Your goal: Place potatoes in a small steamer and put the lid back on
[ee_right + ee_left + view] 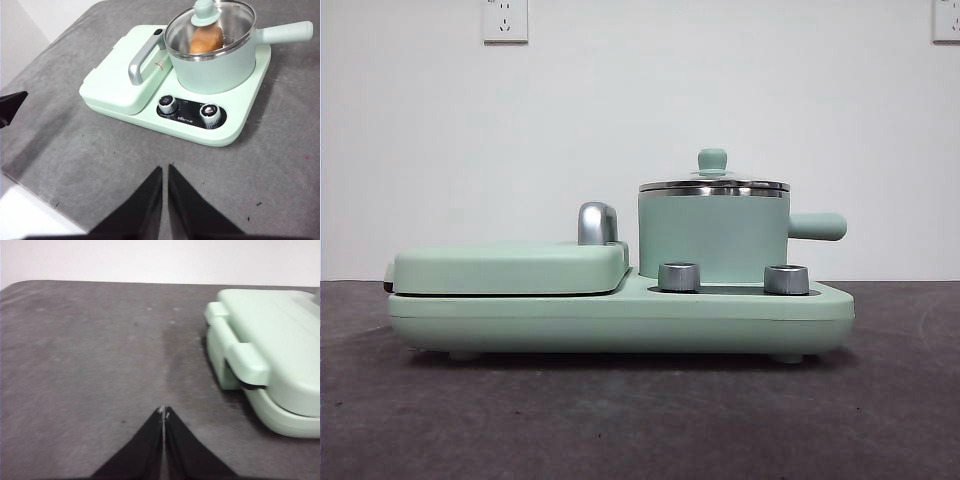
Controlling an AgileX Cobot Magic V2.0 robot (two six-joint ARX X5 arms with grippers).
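Observation:
The small steamer (712, 238) (215, 65) stands on the right side of a mint-green cooker base (620, 315). Its side handle (817, 226) points away from the griddle. The glass lid (713, 183) (230, 20) with its green knob (205, 12) rests on the steamer's rim. Through the glass, a tan-brown potato (205, 39) lies inside the pot. My right gripper (164, 172) hovers shut over the table in front of the cooker, holding nothing. My left gripper (164, 412) is shut and empty above bare table beside the griddle end of the cooker (270, 355).
A flat mint-green griddle cover (510, 266) with a steel handle (597, 222) fills the cooker's left half. Two steel dials (679, 276) (786, 279) sit on the front of the base. A black tip of the other arm (11, 106) shows in the right wrist view. The table edge (40, 210) lies near.

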